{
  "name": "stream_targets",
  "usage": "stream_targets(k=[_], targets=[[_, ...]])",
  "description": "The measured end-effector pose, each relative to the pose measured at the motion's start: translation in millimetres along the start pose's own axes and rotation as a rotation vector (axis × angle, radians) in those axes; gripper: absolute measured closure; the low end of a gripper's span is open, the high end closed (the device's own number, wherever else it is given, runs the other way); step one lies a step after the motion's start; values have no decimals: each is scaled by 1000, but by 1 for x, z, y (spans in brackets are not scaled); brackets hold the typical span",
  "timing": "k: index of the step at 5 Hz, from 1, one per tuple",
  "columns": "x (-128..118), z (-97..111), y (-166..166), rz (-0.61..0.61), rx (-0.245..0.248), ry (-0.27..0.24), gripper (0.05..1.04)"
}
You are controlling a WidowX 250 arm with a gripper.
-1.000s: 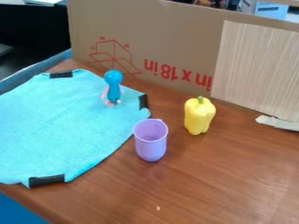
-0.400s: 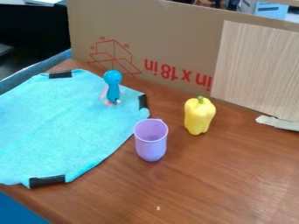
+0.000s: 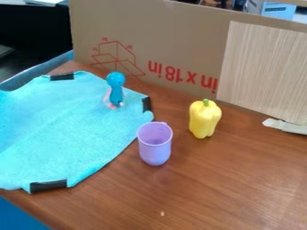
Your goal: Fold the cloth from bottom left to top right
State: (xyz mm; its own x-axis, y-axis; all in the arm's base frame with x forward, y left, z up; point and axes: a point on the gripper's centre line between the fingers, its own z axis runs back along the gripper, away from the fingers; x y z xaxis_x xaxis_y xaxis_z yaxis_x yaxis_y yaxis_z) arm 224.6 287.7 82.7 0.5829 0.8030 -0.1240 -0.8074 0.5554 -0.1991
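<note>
Wood-grained table (image 3: 228, 188); flat, upright cardboard panel (image 3: 186, 40) at far side; soft turquoise cloth (image 3: 66, 130), left, with dark corner patches; tapered purple cup (image 3: 155, 155); lobed yellow pepper (image 3: 204, 121), right; round-headed blue figure (image 3: 116, 95), perhaps plastic, on the cloth. The gripper's state cannot be told.

On the left of the desk (image 3: 221, 193), the cloth (image 3: 66, 130) is spread, with strips (image 3: 48, 185) set at its edges. Towards its far right, a figurine (image 3: 116, 90) is placed on it. A cup (image 3: 155, 150) is stood just beside its right edge; a pepper (image 3: 204, 120) is set behind and right of the cup. Behind them, cardboard (image 3: 180, 40) is stood upright, its right part covered by a panel (image 3: 264, 72).
</note>
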Motion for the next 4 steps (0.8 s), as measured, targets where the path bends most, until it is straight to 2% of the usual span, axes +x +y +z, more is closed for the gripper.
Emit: stream_targets(k=[1,2,3,4], targets=[[-7,21,-25,7,-45,-29,1031],[-11,25,-48,15,-45,-36,1031],[-17,19,-74,28,-35,-15,1030],[-26,24,-101,38,-25,-26,1031]])
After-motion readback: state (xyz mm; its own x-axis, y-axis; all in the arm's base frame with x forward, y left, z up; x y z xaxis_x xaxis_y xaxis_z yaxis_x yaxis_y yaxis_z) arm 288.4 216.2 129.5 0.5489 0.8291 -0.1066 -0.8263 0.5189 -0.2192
